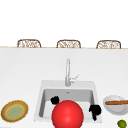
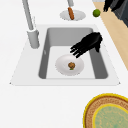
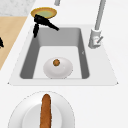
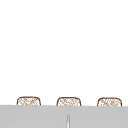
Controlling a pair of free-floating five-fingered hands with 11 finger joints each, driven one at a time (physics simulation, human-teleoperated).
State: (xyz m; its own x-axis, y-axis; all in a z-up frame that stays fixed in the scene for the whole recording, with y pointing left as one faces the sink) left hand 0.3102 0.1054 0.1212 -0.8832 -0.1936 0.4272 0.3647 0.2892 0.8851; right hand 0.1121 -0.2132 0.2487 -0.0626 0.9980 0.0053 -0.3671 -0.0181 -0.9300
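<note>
Matt metal sink (image 2: 105, 67), smooth white plate (image 2: 62, 67)

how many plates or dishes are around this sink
3. A yellow-rimmed plate on the counter left of the sink, a white plate with a sausage on the right, and a white dish inside the basin. The red ball may hide more.

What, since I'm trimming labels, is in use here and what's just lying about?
In use: left hand, white plate, brown morsel.
Lying about: right hand, sausage bowl, lime, yellow plate, red ball, faucet.
</note>
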